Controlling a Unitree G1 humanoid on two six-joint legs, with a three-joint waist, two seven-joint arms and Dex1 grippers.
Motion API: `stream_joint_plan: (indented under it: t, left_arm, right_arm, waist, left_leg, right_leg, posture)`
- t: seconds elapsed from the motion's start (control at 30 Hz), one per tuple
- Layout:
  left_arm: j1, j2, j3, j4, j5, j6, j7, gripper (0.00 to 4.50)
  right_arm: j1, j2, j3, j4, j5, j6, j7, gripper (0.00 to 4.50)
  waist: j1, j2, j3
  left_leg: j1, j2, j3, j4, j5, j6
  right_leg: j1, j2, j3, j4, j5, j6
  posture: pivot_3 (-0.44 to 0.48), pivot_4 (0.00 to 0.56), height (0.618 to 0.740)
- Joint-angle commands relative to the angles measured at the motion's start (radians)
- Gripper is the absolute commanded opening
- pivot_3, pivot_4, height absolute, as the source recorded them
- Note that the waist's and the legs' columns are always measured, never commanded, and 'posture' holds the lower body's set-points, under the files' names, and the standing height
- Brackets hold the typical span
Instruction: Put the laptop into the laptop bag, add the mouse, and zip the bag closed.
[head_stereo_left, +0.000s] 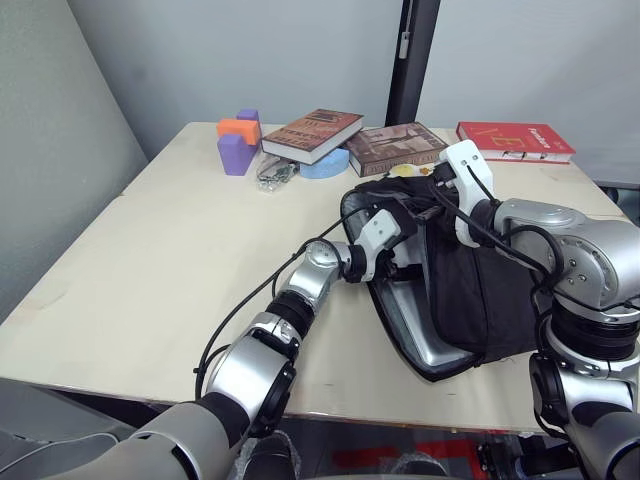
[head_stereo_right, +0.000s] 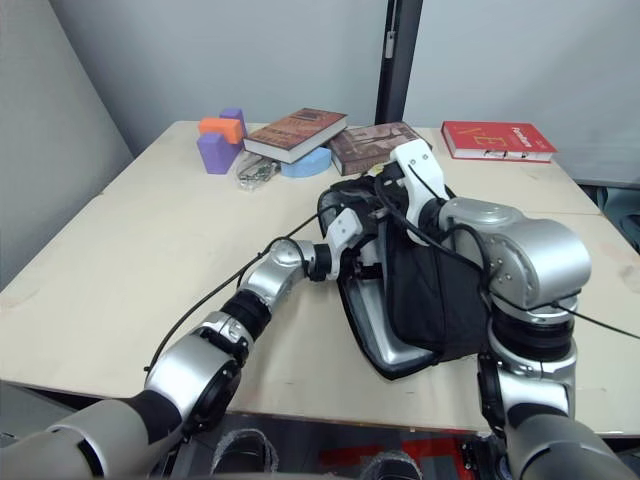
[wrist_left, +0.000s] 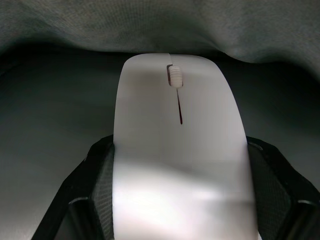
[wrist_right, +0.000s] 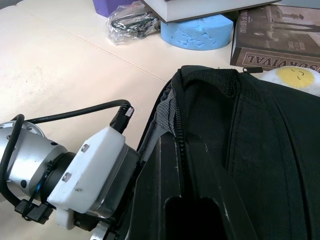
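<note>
The left hand (wrist_left: 180, 210) pinches the mouse (wrist_left: 179, 150) by its sides, long axis pointing ahead into the laptop bag (head_stereo_left: 470, 290), already inside its mouth; the right hand (wrist_right: 185, 165), nearer the rim, clamps the zipper edge; the laptop (head_stereo_left: 425, 335) lies within.

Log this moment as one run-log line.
step: adding mouse | left gripper: holds mouse, reaching into laptop bag | right gripper: holding bag's opening edge | laptop: inside bag | zipper: open
</note>
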Motion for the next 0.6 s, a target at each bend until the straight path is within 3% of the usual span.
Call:
stream_joint_plan:
  t: [0.03, 0.1, 0.17, 0.37, 0.6]
  left_arm:
    - [-0.033, -0.012, 0.013, 0.010, -0.004, -0.028, 0.007, 2.86]
    - [-0.035, -0.007, 0.022, 0.013, -0.008, -0.020, 0.010, 3.90]
    - [-0.031, 0.002, 0.027, 0.003, -0.013, -0.023, 0.002, 4.49]
    - [0.000, 0.039, 0.088, -0.069, -0.094, 0.016, -0.068, 4.49]
    - [0.108, 0.171, 0.106, -0.366, -0.221, 0.142, -0.253, 4.49]
  right_arm:
    - [-0.024, 0.003, -0.014, -0.048, 0.016, -0.016, 0.002, 0.01]
    - [-0.023, 0.003, -0.015, -0.049, 0.015, -0.015, 0.001, 0.00]
    - [-0.021, 0.002, -0.017, -0.049, 0.016, -0.015, 0.002, 0.00]
    - [-0.018, -0.004, -0.020, -0.047, 0.017, -0.019, 0.006, 0.00]
    - [-0.014, -0.021, -0.022, -0.038, 0.021, -0.030, 0.016, 0.00]
  waist:
    - [0.000, 0.000, 0.000]
    - [0.000, 0.000, 0.000]
    - [0.000, 0.000, 0.000]
    - [0.000, 0.000, 0.000]
    - [-0.001, 0.000, 0.000]
  left_leg:
    - [0.000, 0.000, 0.000, 0.000, 0.000, 0.000]
    - [0.000, 0.000, 0.000, 0.000, 0.000, 0.000]
    - [0.000, 0.000, 0.000, 0.000, 0.000, 0.000]
    - [0.000, 0.000, 0.000, 0.000, 0.000, 0.000]
    - [0.000, 0.000, 0.000, -0.001, 0.000, 0.000]
  right_leg:
    - [0.000, 0.000, 0.000, 0.000, 0.000, 0.000]
    - [0.000, 0.000, 0.000, 0.000, 0.000, 0.001]
    - [0.000, 0.000, 0.000, 0.000, 0.000, 0.001]
    - [0.000, 0.000, 0.000, 0.000, 0.000, 0.000]
    - [0.000, 0.000, 0.000, 0.000, -0.002, -0.003]
  posture:
    - [0.000, 0.150, 0.740]
    - [0.000, 0.150, 0.740]
    - [0.000, 0.150, 0.740]
    - [0.000, 0.150, 0.740]
    - [0.000, 0.150, 0.740]
